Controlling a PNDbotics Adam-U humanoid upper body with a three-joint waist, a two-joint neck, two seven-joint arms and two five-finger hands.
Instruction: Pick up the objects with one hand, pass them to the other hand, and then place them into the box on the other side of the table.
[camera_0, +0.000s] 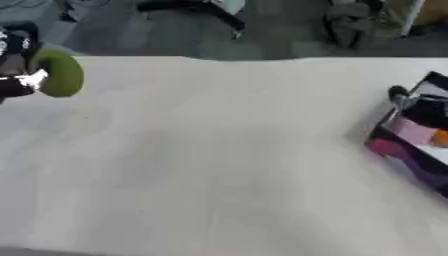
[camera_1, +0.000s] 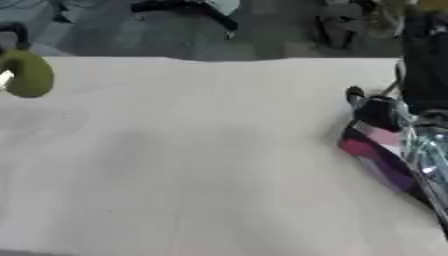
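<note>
- Progress looks early: the left robot hand (camera_0: 16, 62) shows at the far left table (camera_0: 219, 160) edge, pressed against one green rounded object (camera_0: 59, 73); finger positions cannot be made out.
- Handover and placing remain.
- One box (camera_0: 411, 145) sits at the right edge, something orange inside.
- Right robot hand is over the box.

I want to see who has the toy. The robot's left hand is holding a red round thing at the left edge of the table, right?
Not quite: the round thing is green, not red. The left eye view shows the left hand holding it at the left edge of the table.
</note>
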